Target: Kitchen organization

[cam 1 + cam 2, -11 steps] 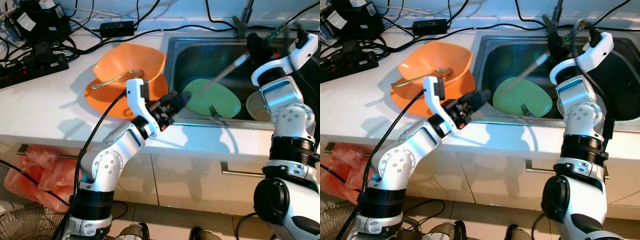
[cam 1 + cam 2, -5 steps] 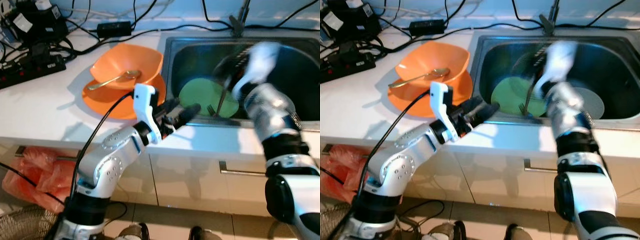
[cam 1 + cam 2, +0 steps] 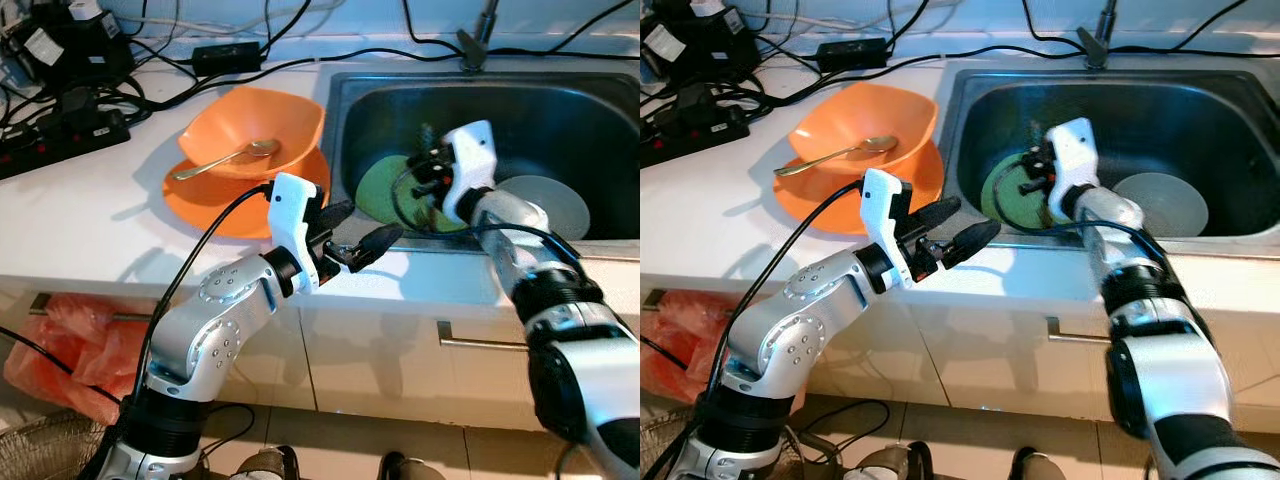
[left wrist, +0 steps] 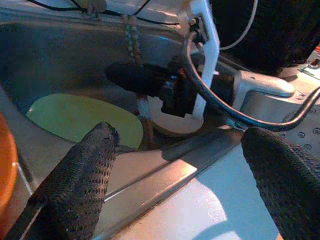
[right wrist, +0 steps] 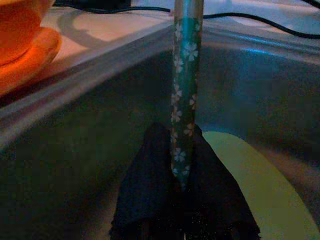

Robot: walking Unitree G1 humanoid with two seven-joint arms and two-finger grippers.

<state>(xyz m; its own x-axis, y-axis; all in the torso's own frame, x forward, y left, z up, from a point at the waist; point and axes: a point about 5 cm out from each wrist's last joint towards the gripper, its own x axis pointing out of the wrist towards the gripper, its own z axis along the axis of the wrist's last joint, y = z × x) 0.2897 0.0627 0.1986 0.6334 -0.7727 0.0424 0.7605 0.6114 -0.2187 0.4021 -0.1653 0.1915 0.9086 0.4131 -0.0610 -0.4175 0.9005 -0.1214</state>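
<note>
My right gripper (image 3: 424, 182) is down in the steel sink (image 3: 560, 110), above the green plate (image 3: 378, 192). It is shut on a utensil with a green flowered handle (image 5: 184, 75), held upright between its black fingers (image 5: 145, 200). The left wrist view shows the same handle (image 4: 131, 35) rising from that gripper. My left gripper (image 3: 358, 228) stands open over the counter's front edge beside the sink's left corner, with nothing between its fingers (image 4: 80, 175). On the counter, an orange bowl (image 3: 262, 128) with a gold spoon (image 3: 225, 160) sits on an orange plate (image 3: 200, 200).
A grey plate (image 3: 548, 200) lies at the right of the sink. The tap (image 3: 480, 40) stands behind the basin. Power strips and cables (image 3: 60, 110) crowd the back left counter. Below are a cabinet handle (image 3: 480, 345) and a red plastic bag (image 3: 60, 340).
My right arm swung down from beside the tap into the sink, carrying the utensil. My left gripper's fingers spread apart and it drew back toward the counter's front edge.
</note>
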